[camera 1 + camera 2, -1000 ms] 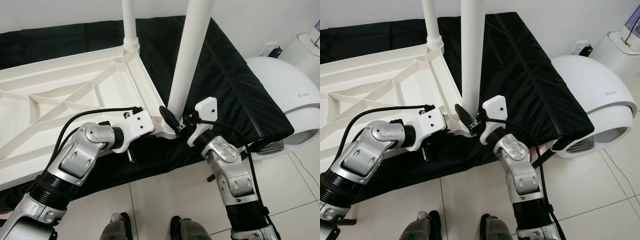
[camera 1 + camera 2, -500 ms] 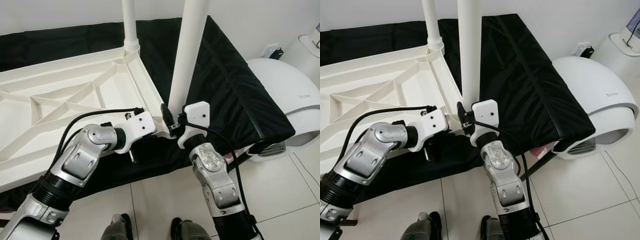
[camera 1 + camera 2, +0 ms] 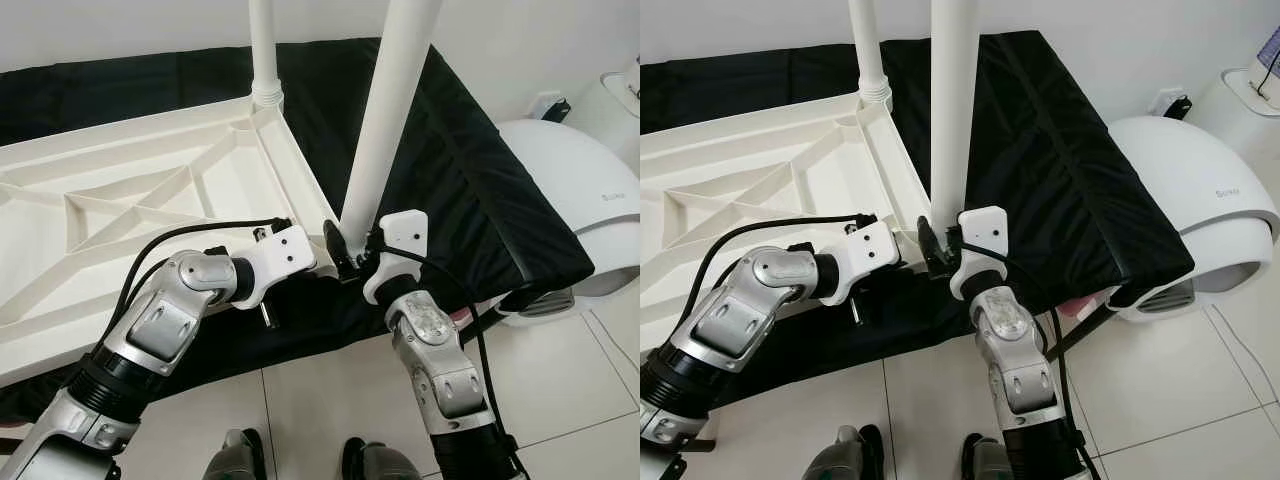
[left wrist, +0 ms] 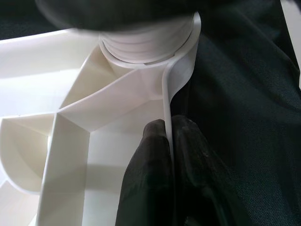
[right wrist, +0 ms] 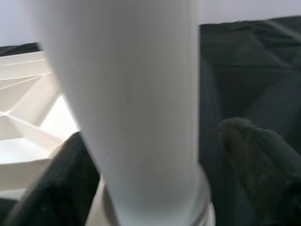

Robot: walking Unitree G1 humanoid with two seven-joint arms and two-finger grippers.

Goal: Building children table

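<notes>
Two round white plastic legs (image 3: 388,110) standing in corner sockets of the upturned ribbed white plastic tabletop (image 3: 120,200) on a black padded mat (image 3: 1040,150), left pincer (image 4: 170,141) pinching the tabletop's rim, right pincer (image 5: 155,188) open around the nearer leg's base, white domed appliance (image 3: 1200,210) alongside.

An upturned white ribbed tabletop (image 3: 120,190) is laid on black cloth; two white legs (image 3: 392,110) are stood upright in its corner sockets, apparently seated.
</notes>
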